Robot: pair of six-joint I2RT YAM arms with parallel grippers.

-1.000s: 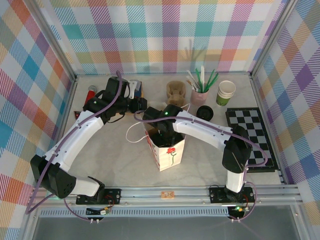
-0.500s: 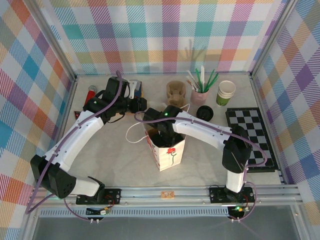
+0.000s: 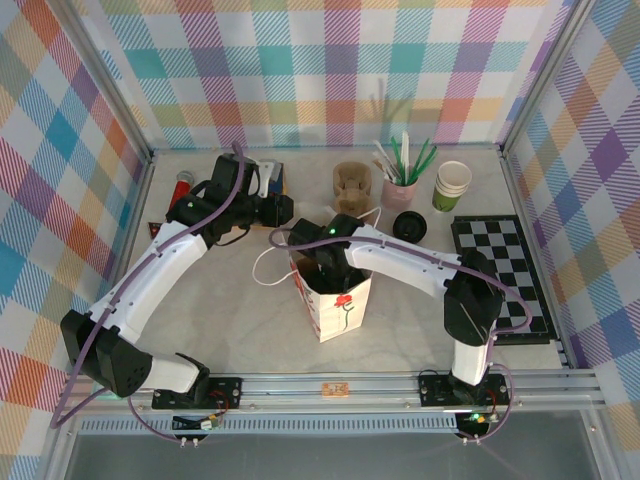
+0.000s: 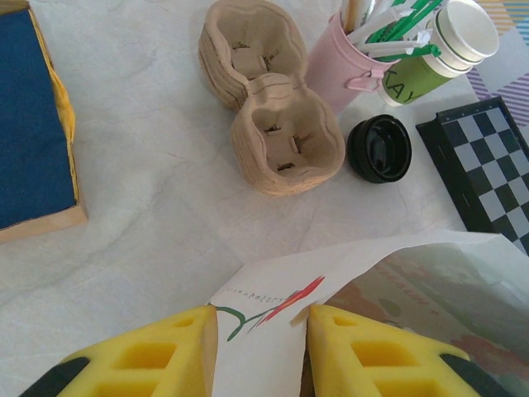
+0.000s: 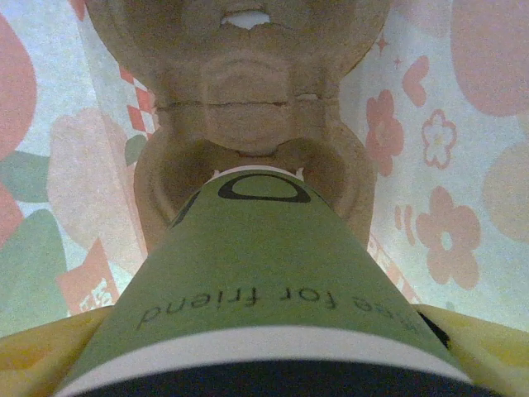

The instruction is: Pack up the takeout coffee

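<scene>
Takeout coffee [image 5: 248,281] inside paper bag [image 3: 338,312]

Your left arm [image 3: 150,272] and right arm [image 3: 400,260] match: white shells, black joints, black bases. A purple cable [image 3: 240,165] runs along each. A green lamp [image 3: 331,229] glows behind the right jaws. The left fingers [image 4: 157,356] are yellow foam with rectangular pockets, black behind.

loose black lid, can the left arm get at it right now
Probably not yet: the left gripper pinches the paper bag's rim, and the right arm, reaching into the bag, crowds the way to the loose black lid.
</scene>
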